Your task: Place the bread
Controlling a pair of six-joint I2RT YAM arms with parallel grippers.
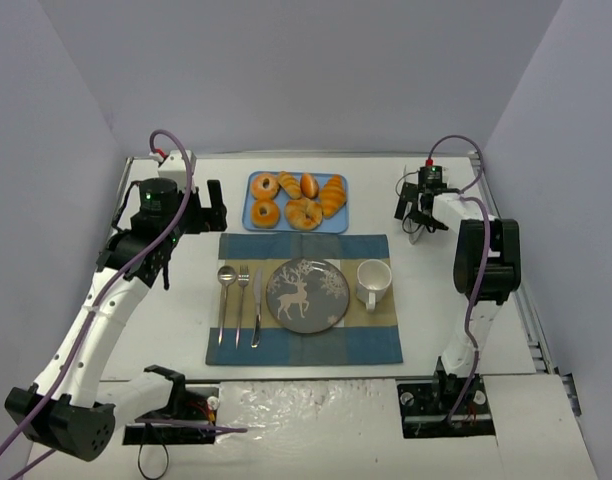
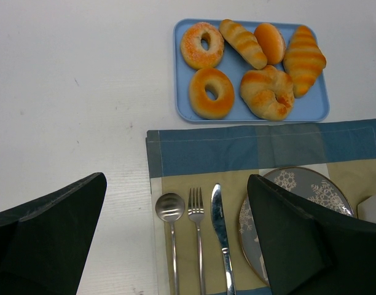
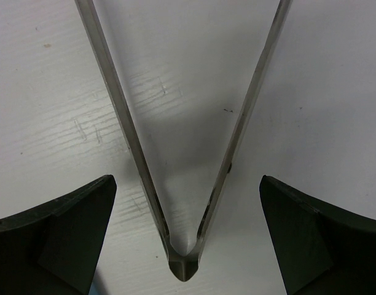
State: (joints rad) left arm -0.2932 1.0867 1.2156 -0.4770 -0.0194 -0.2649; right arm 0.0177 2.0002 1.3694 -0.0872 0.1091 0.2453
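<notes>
The bread [image 1: 333, 196], a ridged golden-orange croissant, lies at the right end of the blue tray [image 1: 336, 225] with the other pastries. In the left wrist view the bread [image 2: 305, 58] lies at the tray's [image 2: 311, 107] right side. My left gripper [image 1: 214, 208] is open and empty above the table, left of the tray. In its own view my left gripper [image 2: 177, 181] hangs over the cutlery. My right gripper [image 1: 418, 215] is open at the far right. In its own view my right gripper [image 3: 188, 181] straddles metal tongs [image 3: 129, 135] lying on the table, without touching them.
A checked placemat [image 1: 376, 345] holds a spoon [image 1: 224, 300], a fork [image 1: 241, 300], a knife [image 1: 257, 310], a deer-patterned plate [image 1: 308, 293] and a white cup [image 1: 374, 282]. Two ring donuts, a twisted pastry, a striped roll and a small oval roll share the tray.
</notes>
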